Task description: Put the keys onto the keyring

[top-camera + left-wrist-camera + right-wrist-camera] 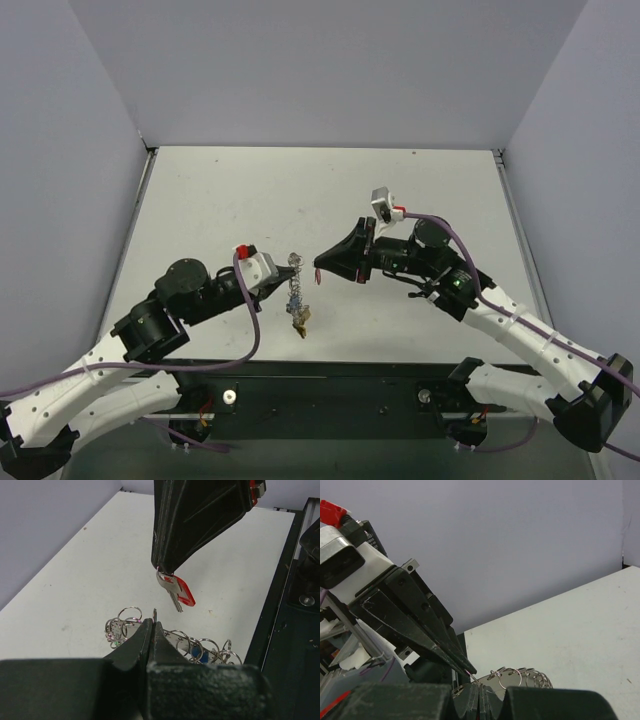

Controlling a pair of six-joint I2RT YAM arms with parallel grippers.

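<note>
my left gripper [152, 628] is pinched shut on the thin wire of the keyring [297, 294]; my right gripper [163, 569] is clamped on a red-headed key [180, 591] just above it, over the white table [220, 200] between pale grey walls [320, 70]

No text, label or number can be read anywhere.

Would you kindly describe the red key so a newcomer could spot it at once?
In the left wrist view, a black wedge points down from the top: the right gripper. From its shut fingers hangs the red key, the only one held apart from the keyring below.
</note>
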